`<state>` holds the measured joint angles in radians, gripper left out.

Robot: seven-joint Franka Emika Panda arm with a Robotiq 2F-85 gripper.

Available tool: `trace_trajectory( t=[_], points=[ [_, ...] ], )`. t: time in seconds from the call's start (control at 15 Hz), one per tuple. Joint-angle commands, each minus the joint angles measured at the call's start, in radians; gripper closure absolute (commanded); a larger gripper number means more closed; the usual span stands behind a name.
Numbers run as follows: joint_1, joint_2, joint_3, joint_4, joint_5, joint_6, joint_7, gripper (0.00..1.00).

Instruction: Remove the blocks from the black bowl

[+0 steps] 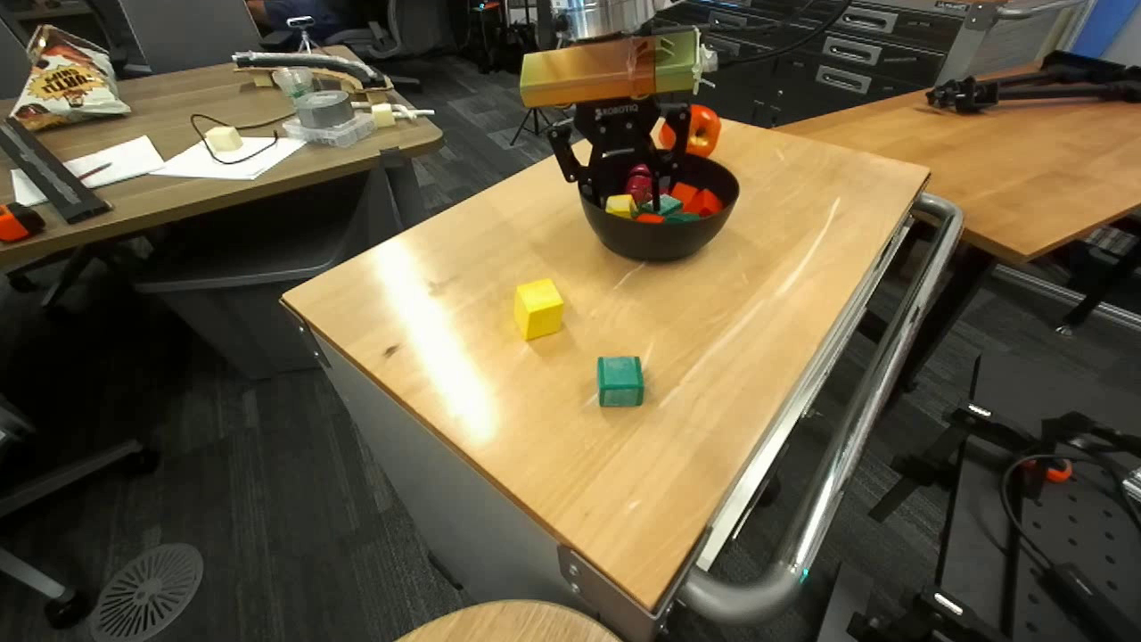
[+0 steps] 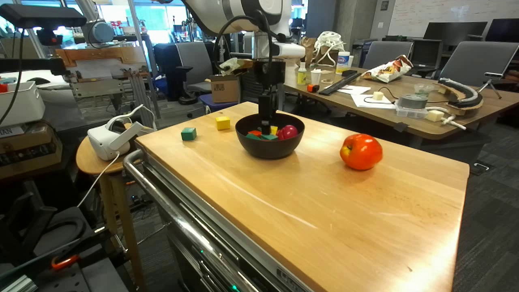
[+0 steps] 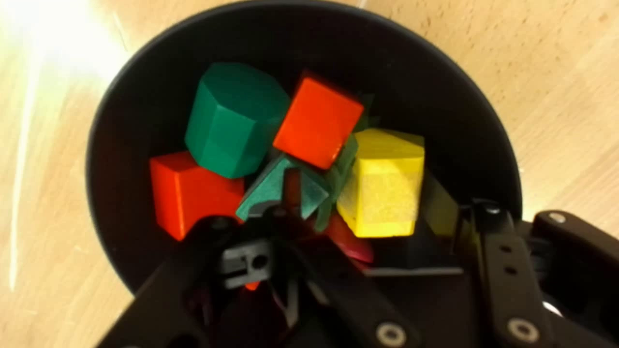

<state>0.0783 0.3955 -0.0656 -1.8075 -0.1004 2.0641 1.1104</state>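
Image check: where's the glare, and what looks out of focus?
In both exterior views, bright glare on the tabletop; in the wrist view, a washed-out patch at upper left, outside the black bowl, and the hand dark and soft in the foreground, while the yellow block in that bowl looks crisper.

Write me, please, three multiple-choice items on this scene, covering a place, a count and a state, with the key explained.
1. Relative to the black bowl, where is the orange-red fruit-like object? A) Inside it B) Underneath it C) Beside it, apart
2. How many blocks lie outside the bowl on the cart top? A) None B) Two C) Five
3. How does the gripper stand? A) Open B) Shut C) Out of view

1 C: an exterior view shows cart top between them.
2 B: both exterior views show only a yellow block and a green block.
3 A: an exterior view shows its jaws apart.
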Motion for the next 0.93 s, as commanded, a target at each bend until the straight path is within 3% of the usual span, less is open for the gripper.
trace_trajectory(
  t=[0.0,0.53,0.73,0.87],
  points=[
    [0.019,0.025,-0.005,0.031,-0.032,-0.031,-0.005,0.35],
    [0.041,0.054,-0.003,0.074,-0.085,-0.083,-0.01,0.43],
    [0.047,0.064,-0.003,0.092,-0.097,-0.094,-0.01,0.6],
    [0.051,0.071,-0.003,0.099,-0.1,-0.097,-0.009,0.63]
  ],
)
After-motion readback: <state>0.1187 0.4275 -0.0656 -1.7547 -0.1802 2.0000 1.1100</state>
